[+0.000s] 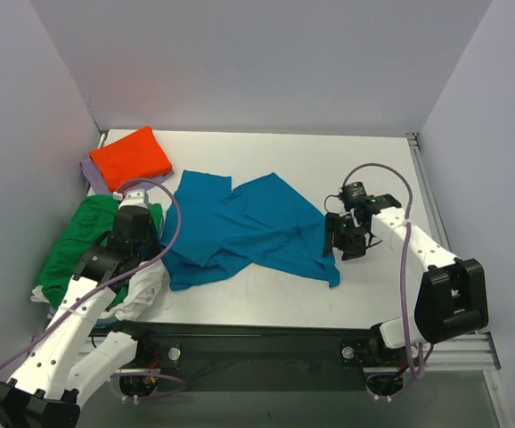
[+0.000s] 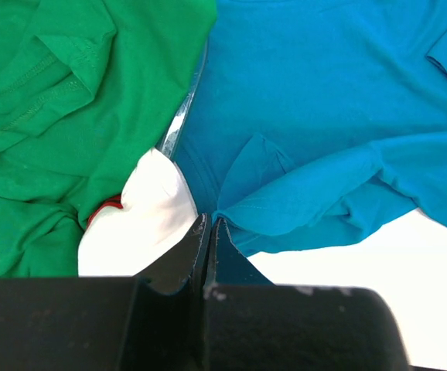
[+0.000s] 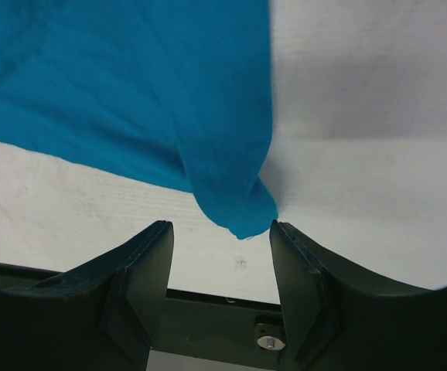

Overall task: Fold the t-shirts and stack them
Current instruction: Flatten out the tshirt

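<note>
The teal-blue t-shirt (image 1: 249,227) lies rumpled and spread across the middle of the table. My left gripper (image 1: 153,251) is at its near-left edge. In the left wrist view it (image 2: 208,224) is shut, pinching a puckered fold of the teal shirt (image 2: 324,116). My right gripper (image 1: 342,242) is at the shirt's right corner. In the right wrist view it (image 3: 220,228) is open, and the shirt's drooping corner (image 3: 239,209) hangs just ahead of the gap, nearer the right finger. The orange shirt (image 1: 131,156) lies folded at the back left on the lavender one (image 1: 90,175).
The green shirt (image 1: 79,241) is heaped along the left wall and shows in the left wrist view (image 2: 61,100). The white shirt (image 1: 147,283) lies bunched beside it, also under my left gripper (image 2: 142,220). Walls close in the table on three sides. The table's near edge rail (image 3: 223,297) is below my right gripper.
</note>
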`<state>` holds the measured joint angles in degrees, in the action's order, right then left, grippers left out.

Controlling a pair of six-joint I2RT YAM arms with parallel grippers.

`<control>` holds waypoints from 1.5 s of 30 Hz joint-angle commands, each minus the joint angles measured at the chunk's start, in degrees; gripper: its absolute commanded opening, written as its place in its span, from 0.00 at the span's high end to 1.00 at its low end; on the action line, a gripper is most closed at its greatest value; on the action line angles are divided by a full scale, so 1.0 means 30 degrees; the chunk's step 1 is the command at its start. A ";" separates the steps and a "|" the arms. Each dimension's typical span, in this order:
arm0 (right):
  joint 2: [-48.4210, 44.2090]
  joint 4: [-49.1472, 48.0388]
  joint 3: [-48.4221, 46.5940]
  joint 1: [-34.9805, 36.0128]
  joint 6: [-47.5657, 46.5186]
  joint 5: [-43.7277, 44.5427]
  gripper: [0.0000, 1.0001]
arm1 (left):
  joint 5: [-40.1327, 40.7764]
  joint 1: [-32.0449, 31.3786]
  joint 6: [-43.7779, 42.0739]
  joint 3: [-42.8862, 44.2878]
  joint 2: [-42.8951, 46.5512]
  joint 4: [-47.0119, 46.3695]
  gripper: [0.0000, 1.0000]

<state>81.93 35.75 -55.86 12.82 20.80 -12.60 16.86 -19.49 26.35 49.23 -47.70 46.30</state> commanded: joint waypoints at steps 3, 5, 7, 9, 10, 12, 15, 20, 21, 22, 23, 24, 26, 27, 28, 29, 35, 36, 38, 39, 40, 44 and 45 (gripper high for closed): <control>-0.0562 0.1794 0.0396 0.2637 -0.0458 0.3640 0.46 | -0.0581 0.0079 0.0006 0.0230 0.0110 -0.0200 1.00; -0.0359 0.1883 0.0221 0.3750 -0.0516 0.4140 0.44 | -0.0640 0.0079 0.0036 0.0142 0.0081 -0.0288 1.00; -0.0037 0.1971 0.0162 0.4454 -0.0633 0.5953 0.42 | -0.0728 0.0079 0.0036 0.0113 0.0081 -0.0346 1.00; 0.0666 0.2000 0.0016 0.5042 -0.0809 0.6832 0.42 | -0.0758 0.0079 0.0036 0.0142 0.0022 -0.0346 1.00; 0.1103 0.2029 -0.0043 0.5159 -0.0925 0.6895 0.42 | -0.0729 0.0079 0.0036 0.0142 0.0080 -0.0318 1.00; 0.1458 0.1942 -0.0219 0.5511 -0.1131 0.7157 0.42 | -0.0670 0.0079 0.0094 0.0142 0.0168 -0.0259 1.00; 0.2073 0.1796 -0.0365 0.5892 -0.1395 0.7481 0.42 | -0.0524 0.0079 0.0211 0.0084 0.0344 -0.0230 1.00; 0.3098 0.1503 -0.0629 0.5893 -0.1483 0.8095 0.46 | -0.0348 0.0079 0.0270 0.0054 0.0520 -0.0200 1.00; 0.3245 0.1473 -0.0717 0.5893 -0.1541 0.8213 0.48 | -0.0318 0.0079 0.0270 0.0025 0.0520 -0.0229 1.00; 0.3507 0.1444 -0.0862 0.5864 -0.1600 0.8301 0.51 | -0.0318 0.0079 0.0270 0.0025 0.0462 -0.0230 1.00; 0.3655 0.1444 -0.0980 0.5893 -0.1629 0.8534 0.58 | -0.0260 0.0079 0.0270 -0.0004 0.0461 -0.0259 1.00; 0.3773 0.1502 -0.1039 0.5893 -0.1572 0.8652 0.62 | -0.0231 0.0108 0.0299 -0.0005 0.0403 -0.0259 1.00; 0.3774 0.1619 -0.1245 0.5835 -0.1425 0.9148 0.76 | -0.0114 0.0079 0.0299 0.0083 0.0286 -0.0201 1.00; 0.3716 0.1706 -0.1274 0.5747 -0.1424 0.9209 0.80 | -0.0055 0.0108 0.0299 0.0141 0.0257 -0.0171 1.00; 0.3628 0.1736 -0.1303 0.5514 -0.1279 0.9210 0.83 | 0.0004 0.0108 0.0270 0.0171 0.0198 -0.0113 1.00; 0.3540 0.1795 -0.1303 0.5338 -0.1249 0.9210 0.90 | 0.0062 0.0108 0.0270 0.0171 0.0198 -0.0112 1.00; 0.3305 0.2264 -0.1129 0.3292 -0.1073 0.9327 0.95 | 0.0413 0.0108 0.0299 0.0258 -0.0007 0.0005 1.00; 0.3247 0.2264 -0.0983 0.2822 -0.1073 0.9298 0.95 | 0.0443 0.0108 0.0299 0.0288 -0.0065 0.0034 1.00; 0.3275 0.2293 -0.0981 0.2088 -0.1015 0.9298 0.95 | 0.0531 0.0108 0.0299 0.0346 -0.0212 0.0063 1.00; 0.3334 0.2351 -0.0981 0.1330 -0.0927 0.9298 0.94 | 0.0531 0.0108 0.0212 0.0376 -0.0241 0.0063 1.00; 0.3479 0.2439 -0.1213 0.1062 -0.0868 0.9327 0.92 | 0.0502 0.0108 0.0182 0.0405 -0.0329 -0.0024 1.00; 0.4036 0.3025 -0.1772 0.0211 -0.0751 0.9794 0.72 | 0.0443 0.0137 -0.0081 0.0493 -0.0593 -0.0141 1.00; 0.4066 0.3200 -0.1830 0.0035 -0.0693 0.9796 0.71 | 0.0444 0.0138 -0.0169 0.0493 -0.0651 -0.0171 1.00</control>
<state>93.45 40.53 -58.89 13.80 17.85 14.11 16.91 -19.42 26.52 49.21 -49.41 46.46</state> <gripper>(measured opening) 0.271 0.029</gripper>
